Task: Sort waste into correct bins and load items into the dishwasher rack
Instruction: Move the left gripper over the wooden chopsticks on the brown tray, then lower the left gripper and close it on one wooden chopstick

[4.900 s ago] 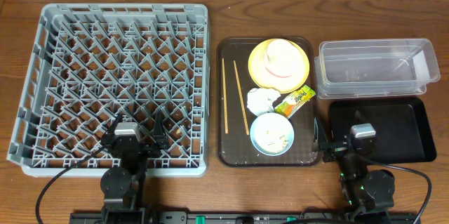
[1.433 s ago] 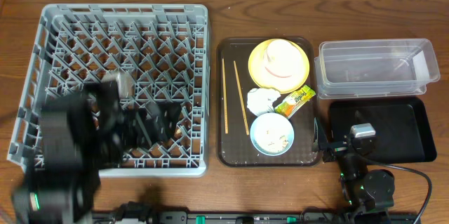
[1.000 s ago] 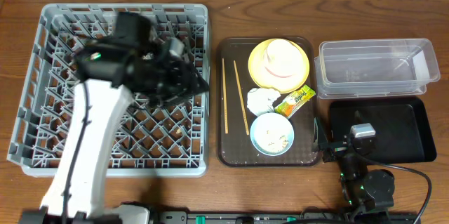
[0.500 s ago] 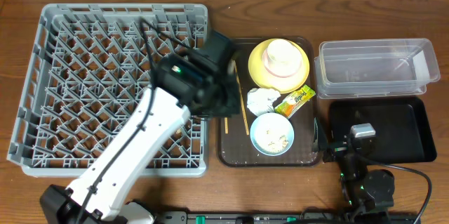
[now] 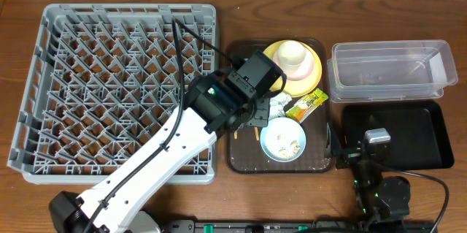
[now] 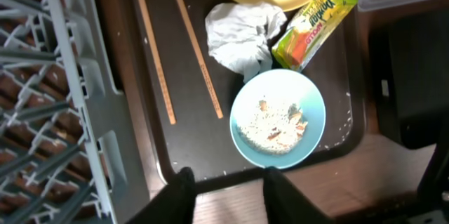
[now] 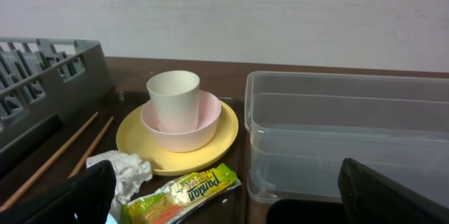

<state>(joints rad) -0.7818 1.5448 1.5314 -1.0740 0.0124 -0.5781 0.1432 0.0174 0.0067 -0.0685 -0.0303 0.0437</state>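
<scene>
dark brown tray [image 6: 196, 147] below parted, empty left jaws, light blue bowl [image 6: 312, 112] just ahead

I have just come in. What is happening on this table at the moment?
The left gripper is open and hovers over the brown tray, above the chopsticks, the napkin and the light blue bowl with rice scraps. It holds nothing. The right arm rests beside the black tray. No dish is in the rack yet, and all waste lies on the brown tray.
</scene>
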